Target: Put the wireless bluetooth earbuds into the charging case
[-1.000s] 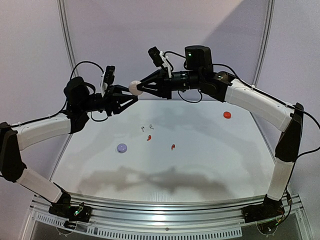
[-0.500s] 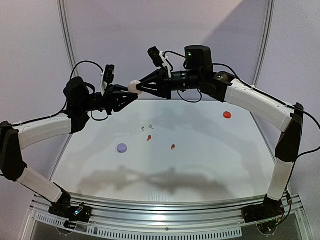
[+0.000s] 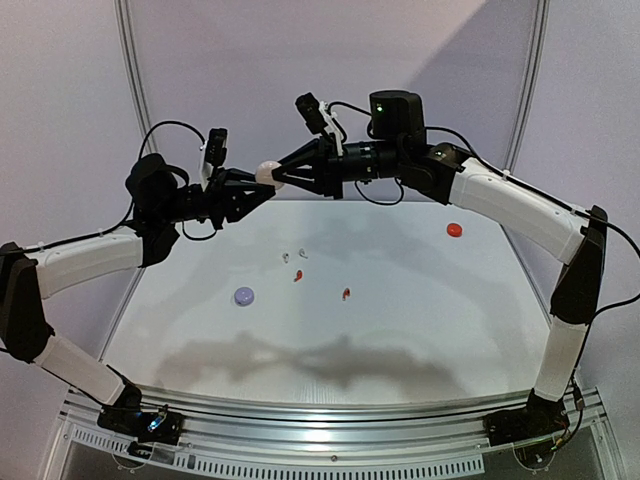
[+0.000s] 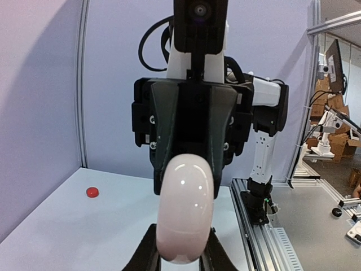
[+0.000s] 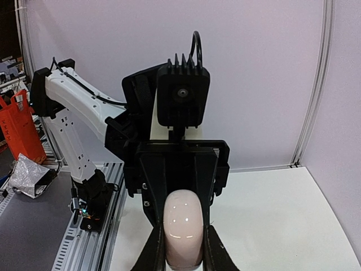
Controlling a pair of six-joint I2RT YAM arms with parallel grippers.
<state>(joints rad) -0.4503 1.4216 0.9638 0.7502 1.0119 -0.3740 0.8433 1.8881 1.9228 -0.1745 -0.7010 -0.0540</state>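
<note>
the white charging case (image 3: 268, 173) hangs in mid-air above the worktop (image 3: 420, 300), pinched by both the left tool (image 4: 181, 255) and right tool (image 5: 183, 251) — glossy, rounded, light, likely slippery. the earbuds (image 3: 298, 276) lie loose below — tiny, best nipped at the stem.

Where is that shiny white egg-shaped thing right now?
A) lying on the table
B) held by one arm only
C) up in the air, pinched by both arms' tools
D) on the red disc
C: the white case hangs above the table, with the left tool and the right tool both closed on it.
</note>
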